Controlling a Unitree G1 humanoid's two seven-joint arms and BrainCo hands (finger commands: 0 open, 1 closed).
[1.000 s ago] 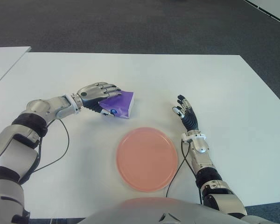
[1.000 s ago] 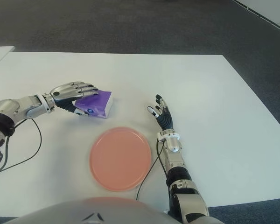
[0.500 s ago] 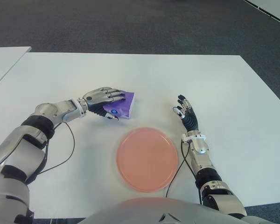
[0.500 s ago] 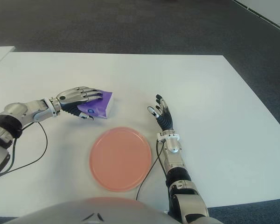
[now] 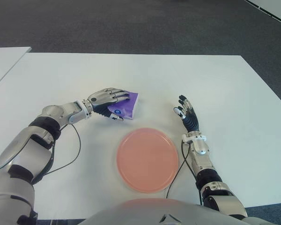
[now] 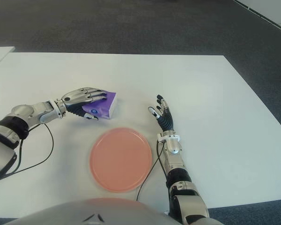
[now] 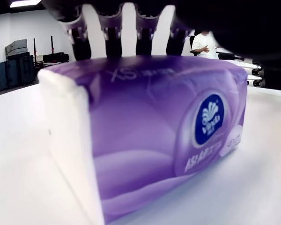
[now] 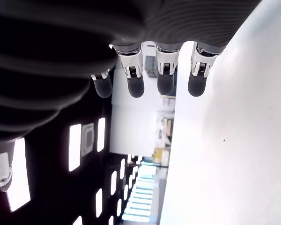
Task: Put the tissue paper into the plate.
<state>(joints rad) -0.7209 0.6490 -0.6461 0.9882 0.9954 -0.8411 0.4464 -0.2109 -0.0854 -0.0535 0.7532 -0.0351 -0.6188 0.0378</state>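
Observation:
The tissue pack (image 5: 126,106) is a purple soft pack with white ends, lying just behind the left rim of the pink round plate (image 5: 147,159) on the white table (image 5: 234,103). My left hand (image 5: 113,101) is open over the pack, fingers (image 7: 113,28) laid across its top and thumb beneath its near side. The left wrist view shows the tissue pack (image 7: 145,140) close up, low against the table. My right hand (image 5: 186,114) shows to the right of the plate, fingers spread and holding nothing.
A black cable (image 5: 68,157) loops from my left forearm across the table. A second white table (image 5: 4,61) stands at the far left. Dark carpet (image 5: 131,23) lies beyond the far edge. A person (image 7: 206,43) shows far off in the left wrist view.
My left hand has slid the tissue pack a little to the right, nearer the plate's far rim. The right hand has not moved.

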